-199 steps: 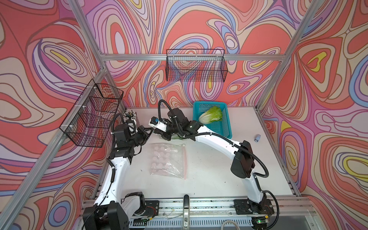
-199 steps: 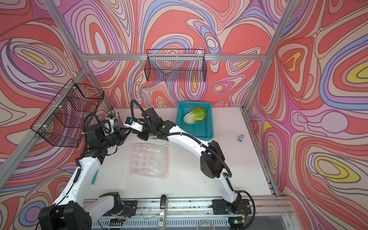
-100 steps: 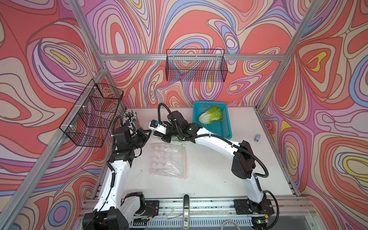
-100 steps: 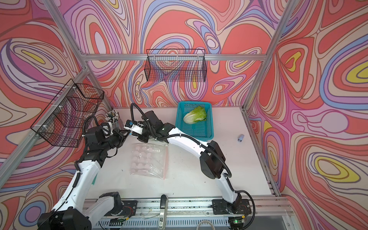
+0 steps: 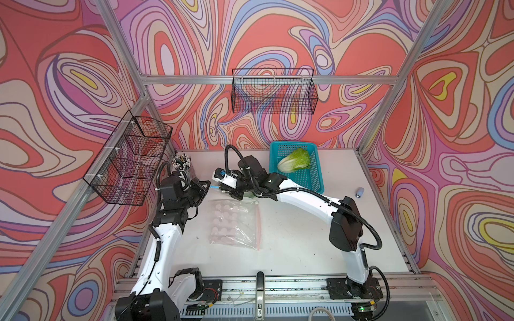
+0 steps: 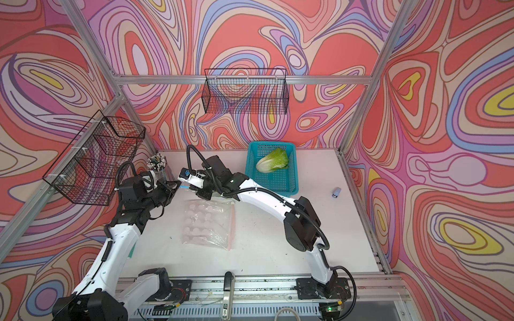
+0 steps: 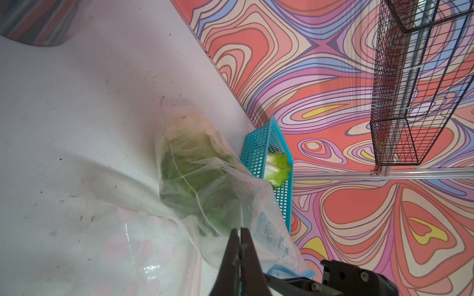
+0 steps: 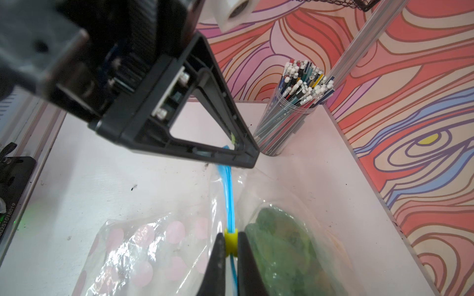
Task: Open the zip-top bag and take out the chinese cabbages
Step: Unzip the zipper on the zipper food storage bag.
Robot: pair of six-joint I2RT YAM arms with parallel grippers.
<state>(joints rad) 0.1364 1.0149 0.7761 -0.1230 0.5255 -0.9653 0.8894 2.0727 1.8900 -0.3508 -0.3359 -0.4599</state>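
Observation:
A clear zip-top bag (image 7: 218, 194) with a blue zip strip (image 8: 227, 194) is held up at the back left of the table. My left gripper (image 7: 240, 230) is shut on the bag's edge at the zip's end. My right gripper (image 8: 230, 239) is shut on the yellow slider (image 8: 230, 243), close to the left gripper (image 8: 250, 157). In both top views the two grippers (image 5: 208, 185) (image 6: 194, 190) nearly meet. One of the chinese cabbages (image 8: 279, 246) shows green through the bag. Another cabbage (image 5: 294, 164) lies in the teal basket (image 5: 315, 180).
A second clear bag with pink dots and a red zip (image 5: 233, 222) lies flat mid-table. A cup of pencils (image 5: 182, 164) stands in the back left corner. Wire baskets (image 5: 130, 161) (image 5: 274, 91) hang on the walls. A small grey object (image 5: 359, 191) lies at the right.
My right gripper has moved slightly right along the zip, away from the left gripper. Both grippers stay shut.

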